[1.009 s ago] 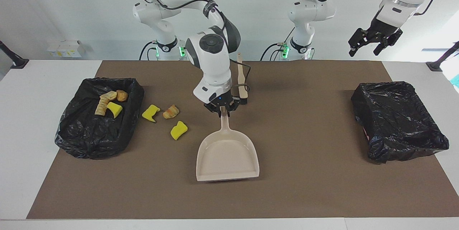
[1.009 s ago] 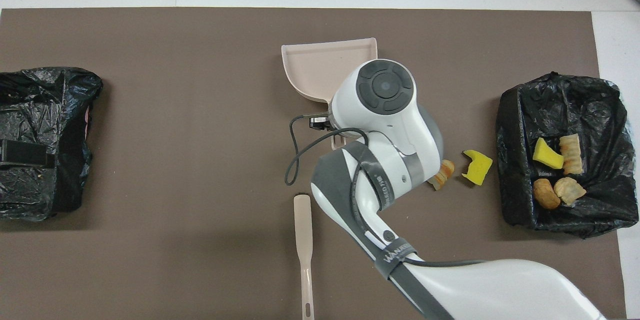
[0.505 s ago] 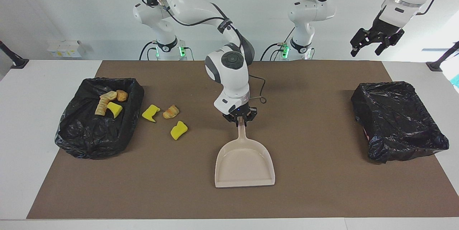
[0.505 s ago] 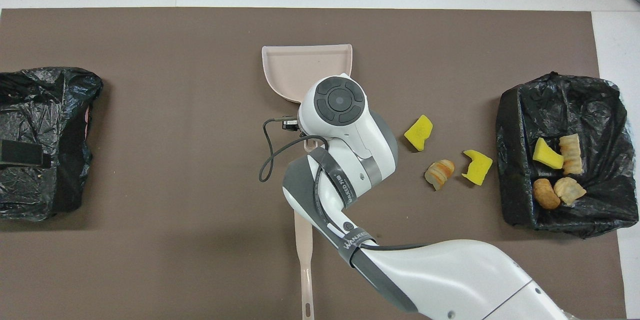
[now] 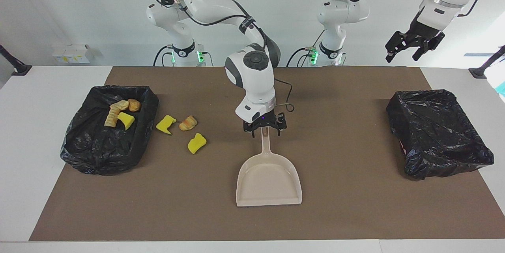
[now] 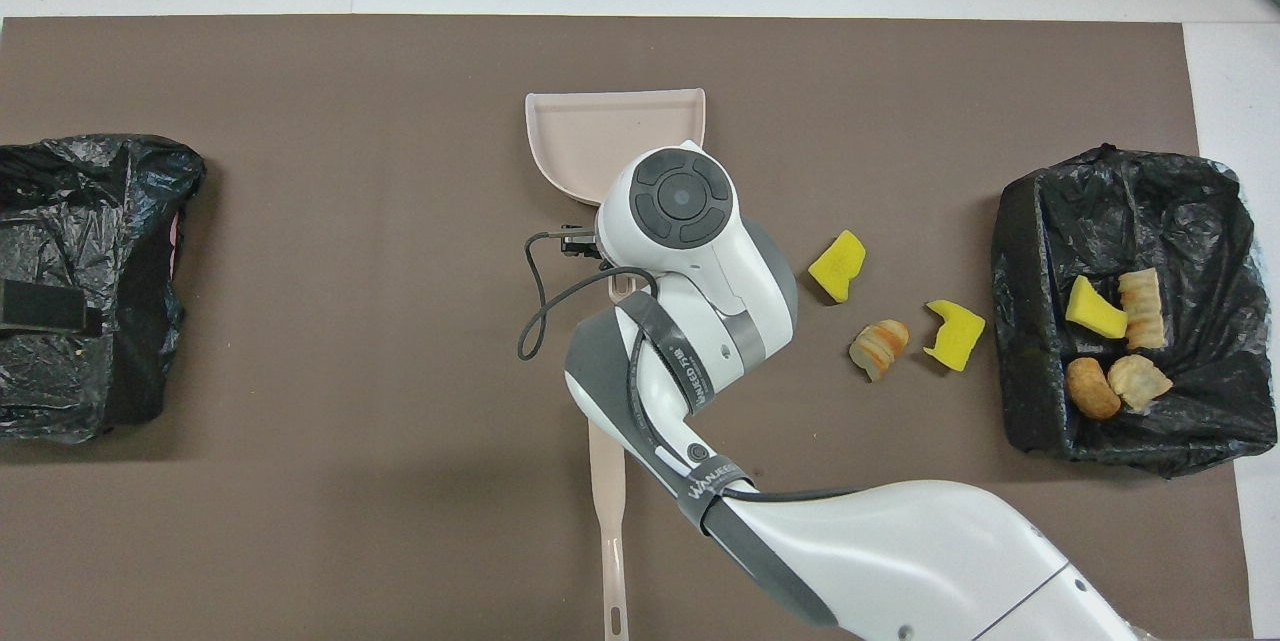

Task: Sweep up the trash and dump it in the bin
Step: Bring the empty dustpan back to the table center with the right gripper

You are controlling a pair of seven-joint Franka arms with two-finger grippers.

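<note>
The right gripper (image 5: 263,130) hangs directly over the handle end of the beige dustpan (image 5: 269,184), fingers spread wide with the handle standing between them and apparently ungripped, the pan lying flat on the brown mat (image 5: 339,213) at mid-tabletop. The pan's long axis runs straight away from the robots: handle toward them, open mouth pointing off. That mouth faces none of the loose trash, which sits off to one side, toward the right arm's end of the tabletop: a yellow sponge chunk (image 5: 196,143) closest to the pan, then a croissant piece (image 5: 188,122) and a second sponge chunk (image 5: 166,124) just beside the black-lined bin (image 5: 98,154). Four pieces already lie inside that bin (image 6: 1110,341).

The beige brush (image 6: 607,511) rests nearer the robots than the dustpan, its handle in line with the pan's handle, mostly hidden under the right arm in the overhead view. The left gripper (image 5: 413,44) waits raised above the left arm's end of the tabletop, over the second, empty-looking bin (image 5: 438,134), fingers parted and holding nothing.

Judged from this layout, the right arm is far closer to both the brush and the three stray pieces; any sweep would have to drive them sideways, across the pan's axis.
</note>
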